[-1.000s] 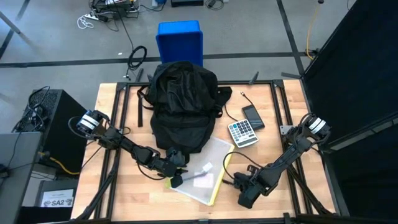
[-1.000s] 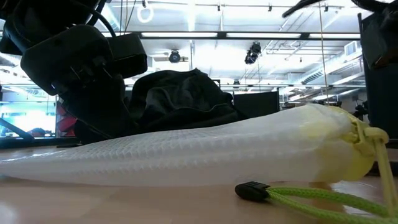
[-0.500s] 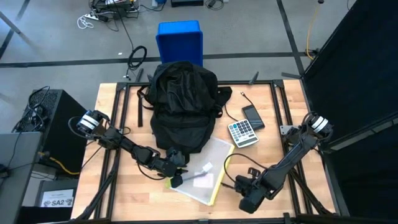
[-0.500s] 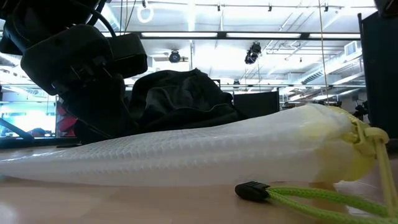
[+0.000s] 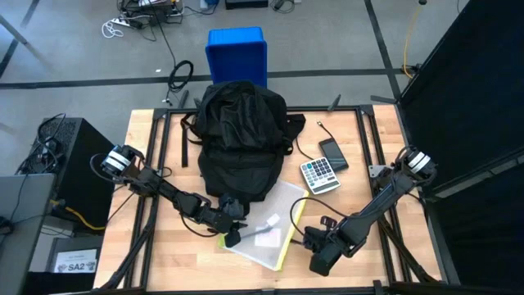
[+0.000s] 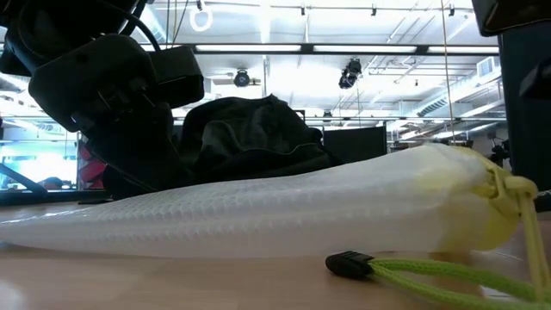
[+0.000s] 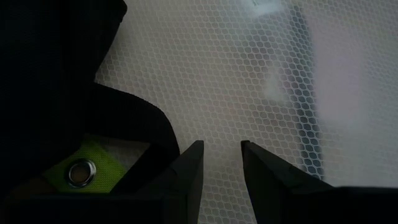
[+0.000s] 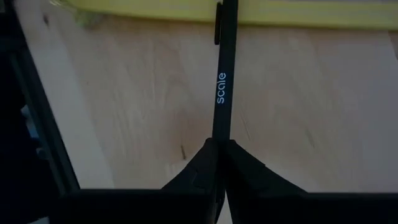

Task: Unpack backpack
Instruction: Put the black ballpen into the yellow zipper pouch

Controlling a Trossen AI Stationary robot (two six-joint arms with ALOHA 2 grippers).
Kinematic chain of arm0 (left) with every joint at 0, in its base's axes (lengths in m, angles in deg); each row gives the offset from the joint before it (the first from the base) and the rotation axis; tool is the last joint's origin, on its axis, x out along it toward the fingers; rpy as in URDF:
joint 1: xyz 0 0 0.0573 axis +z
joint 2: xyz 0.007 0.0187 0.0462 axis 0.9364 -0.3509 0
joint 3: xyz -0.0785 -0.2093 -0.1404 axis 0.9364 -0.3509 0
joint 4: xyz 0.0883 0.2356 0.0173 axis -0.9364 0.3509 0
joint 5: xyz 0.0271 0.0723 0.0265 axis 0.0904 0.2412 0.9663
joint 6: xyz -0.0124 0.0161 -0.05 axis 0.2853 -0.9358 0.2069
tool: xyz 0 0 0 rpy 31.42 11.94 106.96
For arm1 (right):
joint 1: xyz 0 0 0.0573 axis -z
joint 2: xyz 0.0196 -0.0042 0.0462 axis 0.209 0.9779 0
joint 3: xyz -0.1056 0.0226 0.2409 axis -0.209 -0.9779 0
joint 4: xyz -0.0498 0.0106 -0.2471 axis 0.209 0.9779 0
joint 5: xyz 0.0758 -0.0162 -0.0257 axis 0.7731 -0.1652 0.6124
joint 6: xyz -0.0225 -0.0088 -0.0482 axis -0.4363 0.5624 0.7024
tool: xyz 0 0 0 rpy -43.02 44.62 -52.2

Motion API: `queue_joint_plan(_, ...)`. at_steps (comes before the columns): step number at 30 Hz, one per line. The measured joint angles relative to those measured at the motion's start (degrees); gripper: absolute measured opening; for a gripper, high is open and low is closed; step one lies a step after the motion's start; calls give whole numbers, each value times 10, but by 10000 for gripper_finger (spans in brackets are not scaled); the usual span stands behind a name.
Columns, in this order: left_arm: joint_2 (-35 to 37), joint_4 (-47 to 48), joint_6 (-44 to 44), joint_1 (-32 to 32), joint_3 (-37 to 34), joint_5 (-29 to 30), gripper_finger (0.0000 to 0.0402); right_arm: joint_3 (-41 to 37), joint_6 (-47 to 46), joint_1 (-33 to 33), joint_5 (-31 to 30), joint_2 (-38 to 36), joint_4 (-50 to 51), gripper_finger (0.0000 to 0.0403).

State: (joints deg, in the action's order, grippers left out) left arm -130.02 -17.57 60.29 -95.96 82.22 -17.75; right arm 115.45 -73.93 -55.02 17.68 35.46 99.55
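Right gripper [image 8: 219, 149] was clamped shut on a black pen [image 8: 221, 81] marked "scale", over bare wood near the table's [image 5: 147, 246] front edge, just right of the mesh pouch [image 5: 266, 233]. Left gripper [image 5: 232, 238] sat on that white mesh pouch with yellow trim, fingers [image 7: 189, 168] a little apart, nothing clearly gripped. The backpack [image 5: 241, 139] lay just behind the left gripper, mid-table. Calculator [image 5: 318, 174] and phone [image 5: 332, 152] lay well behind the right gripper; blue bin [image 5: 237, 53] stood beyond the backpack.
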Motion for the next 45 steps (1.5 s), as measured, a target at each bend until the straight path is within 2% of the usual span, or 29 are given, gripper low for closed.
queue_joint_plan(12,0,-1,0,3,0,0,87,1,104,49,-53,-1,-102,0)
queue_joint_plan(18,0,-1,0,3,0,0,87,1,154,86,-57,-1,-118,0)
queue_joint_plan(24,0,0,-1,3,0,0,87,1,162,88,7,-1,-93,6)
queue_joint_plan(29,0,0,-2,3,0,0,87,1,124,52,27,-1,-42,46)
queue_joint_plan(35,0,0,-2,3,0,0,87,-35,46,14,18,-2,-26,132)
queue_joint_plan(38,0,0,-2,3,0,0,87,-72,19,7,17,-2,-67,169)
queue_joint_plan(41,0,0,-1,3,0,0,87,-111,15,5,-14,-2,-125,192)
queue_joint_plan(45,0,-1,0,3,0,0,87,-161,-3,6,-37,-7,-186,187)
